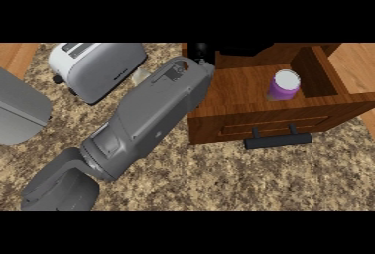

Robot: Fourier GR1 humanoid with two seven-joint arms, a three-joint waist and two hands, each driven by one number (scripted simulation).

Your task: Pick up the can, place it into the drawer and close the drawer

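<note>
A purple can point(284, 85) with a white lid stands upright inside the open wooden drawer point(242, 106), near its right side. The drawer's black handle point(278, 140) sticks out of its front panel. My right forearm point(150, 114) stretches from the lower left up to the drawer's back left corner. Only a small black part of the right hand point(201, 50) shows there, at the picture's top edge, well apart from the can. A grey piece of my left arm point(18, 111) lies at the left edge, with its hand out of view.
A silver toaster point(99, 67) stands at the upper left on the speckled brown counter point(219, 173), close beside my right forearm. The drawer's right side wall stands to the right of the can.
</note>
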